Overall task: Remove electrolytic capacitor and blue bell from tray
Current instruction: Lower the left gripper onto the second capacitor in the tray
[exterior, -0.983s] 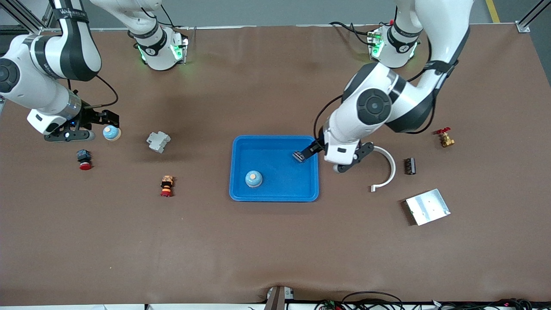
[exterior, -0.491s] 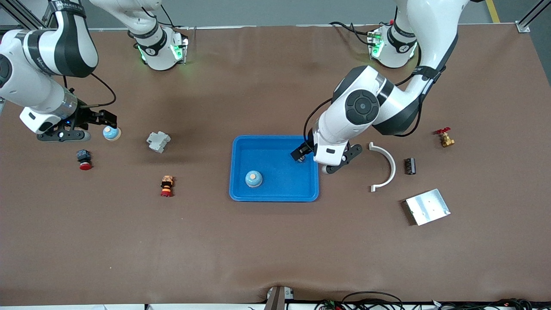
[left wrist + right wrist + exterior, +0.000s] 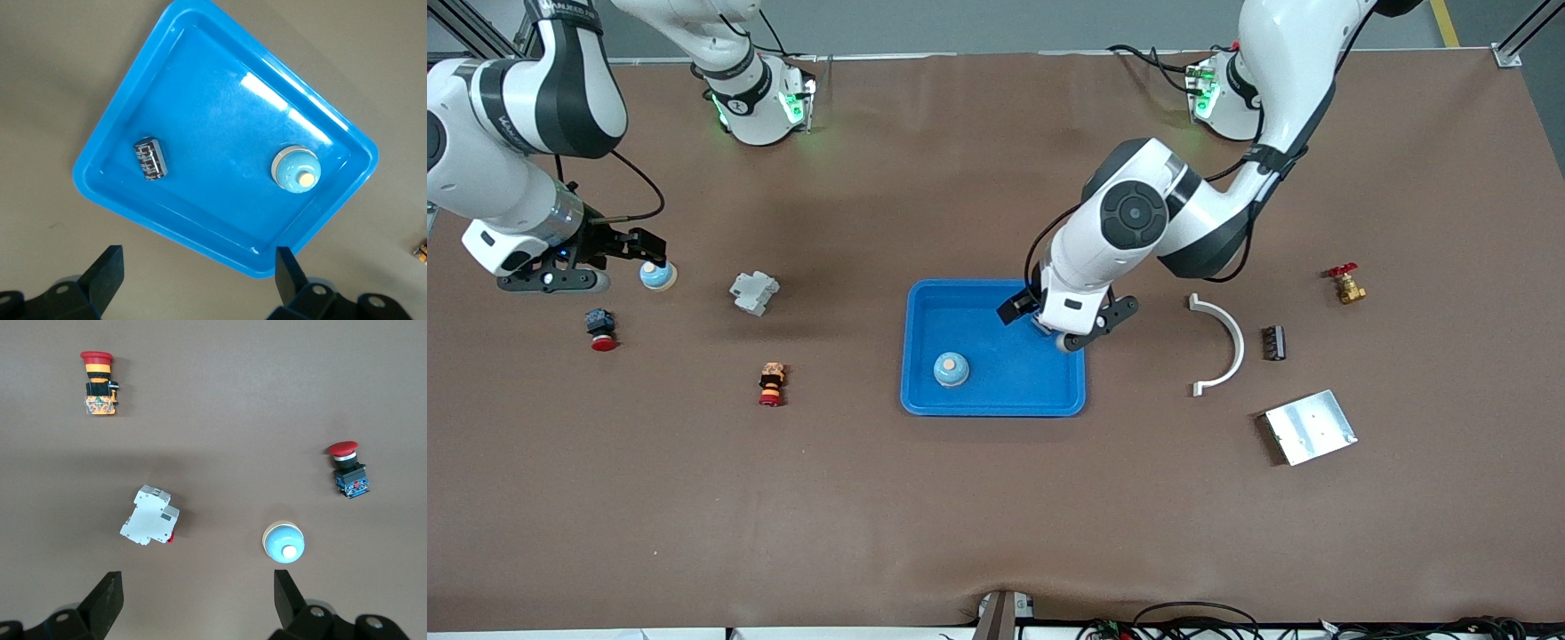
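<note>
— Where are the capacitor and the bell?

— The capacitor lies on its side in the blue tray, near the tray wall at the left arm's end; in the front view my own wrist hides it. One bell sits upright in the same tray, nearer the front camera and toward the right arm's end, apart from the capacitor. A second bell stands on the brown surface at the right arm's end.

— And your hands?

— My left hand hangs over the tray's edge at the left arm's end, fingers spread, holding nothing. My right hand hovers just beside the second bell, fingers spread too, also empty.

— What else lies around?

— Near that bell: a white circuit breaker toward the tray, a blue-bodied red push button nearer the front camera, and an orange-and-red emergency stop button nearer still. At the left arm's end: a white curved bracket, a small black component, a brass valve with a red handle, and a metal plate.
</note>
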Tool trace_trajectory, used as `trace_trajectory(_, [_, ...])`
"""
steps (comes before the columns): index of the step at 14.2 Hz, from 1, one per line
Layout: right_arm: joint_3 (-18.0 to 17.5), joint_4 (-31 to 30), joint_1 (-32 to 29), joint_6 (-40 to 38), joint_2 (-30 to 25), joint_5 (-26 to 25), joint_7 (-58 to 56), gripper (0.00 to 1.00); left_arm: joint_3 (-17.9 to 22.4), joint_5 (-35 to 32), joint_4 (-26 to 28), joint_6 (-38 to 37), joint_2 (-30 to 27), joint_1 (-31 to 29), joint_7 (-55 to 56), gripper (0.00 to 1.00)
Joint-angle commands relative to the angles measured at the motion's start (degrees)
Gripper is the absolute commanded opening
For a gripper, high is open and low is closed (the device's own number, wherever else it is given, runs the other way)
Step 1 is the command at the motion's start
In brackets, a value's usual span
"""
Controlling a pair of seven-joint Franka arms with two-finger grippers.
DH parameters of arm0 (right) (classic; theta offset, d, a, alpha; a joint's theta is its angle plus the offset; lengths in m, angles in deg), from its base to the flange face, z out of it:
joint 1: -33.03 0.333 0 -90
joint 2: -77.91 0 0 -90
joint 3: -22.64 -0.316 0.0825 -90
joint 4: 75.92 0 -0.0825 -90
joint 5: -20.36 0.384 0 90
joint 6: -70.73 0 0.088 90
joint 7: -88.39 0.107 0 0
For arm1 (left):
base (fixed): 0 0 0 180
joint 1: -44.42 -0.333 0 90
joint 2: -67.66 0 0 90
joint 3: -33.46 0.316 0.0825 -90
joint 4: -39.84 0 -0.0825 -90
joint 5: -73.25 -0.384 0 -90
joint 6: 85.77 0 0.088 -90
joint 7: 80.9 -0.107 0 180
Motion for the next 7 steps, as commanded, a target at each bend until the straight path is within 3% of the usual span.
trace_trajectory(1, [0.2, 0.8, 1.2, -1.2, -0.6, 0.7, 2.1, 1.0, 0.3, -5.4, -1.2, 1.3, 2.5, 1.7, 6.6, 1.0])
trace_trajectory(7, [0.2, 1.9, 1.2, -1.2, -0.4, 0.7, 3.2, 1.0, 0.3, -7.7, -1.2, 3.6, 6.4, 2.5, 7.6, 1.0])
